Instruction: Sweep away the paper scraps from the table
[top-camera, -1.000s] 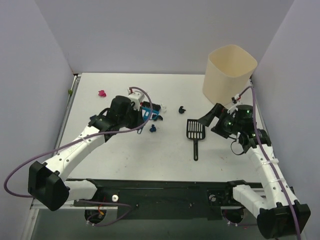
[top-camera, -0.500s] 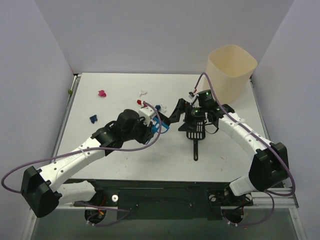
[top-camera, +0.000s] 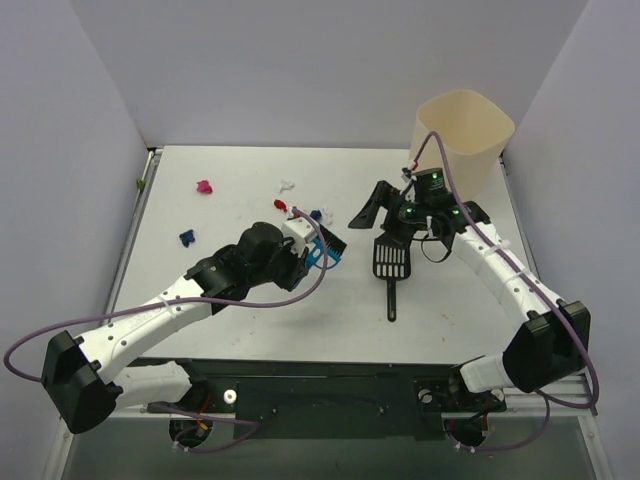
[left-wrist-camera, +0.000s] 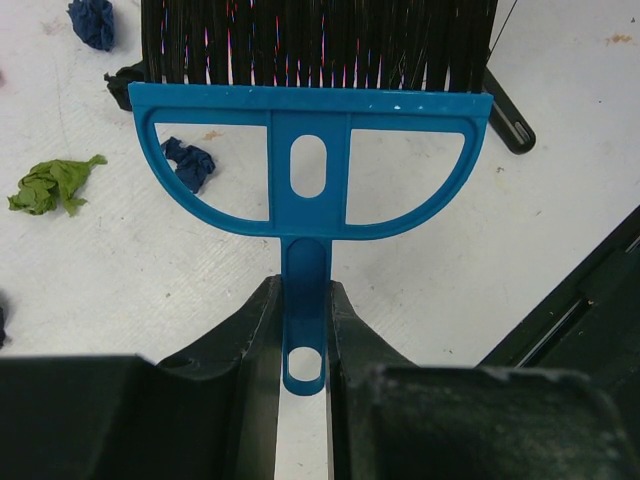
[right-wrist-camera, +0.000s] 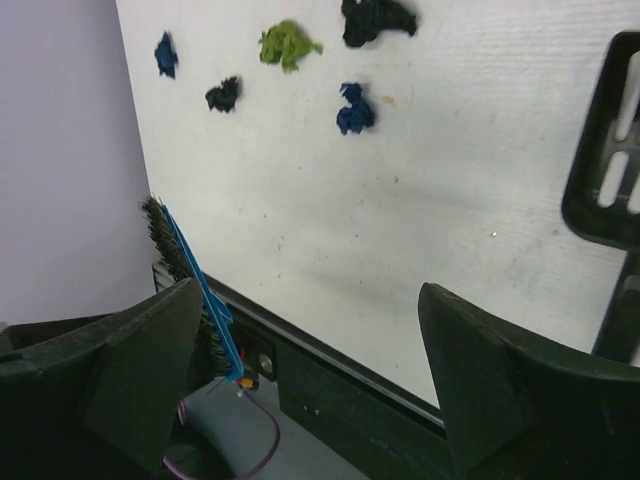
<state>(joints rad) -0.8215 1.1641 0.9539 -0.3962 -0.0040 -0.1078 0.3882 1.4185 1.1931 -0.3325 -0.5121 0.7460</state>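
the left gripper (left-wrist-camera: 304, 335) is clamped narrow on the stem of the blue plastic hand brush (left-wrist-camera: 310, 170). the right gripper (top-camera: 372, 208) hangs wide and empty near the brush, above the black slotted scoop (top-camera: 391, 262). tiny crumpled paper scraps (top-camera: 204, 186) lie scattered over the white counter (top-camera: 250, 320), left of the scoop. a sweep now could knock the arms together, or flick light scraps past the unheld scoop.

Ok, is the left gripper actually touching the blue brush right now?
Touching. In the left wrist view the left gripper has its fingers pressed against both sides of the blue brush handle, with no gap.
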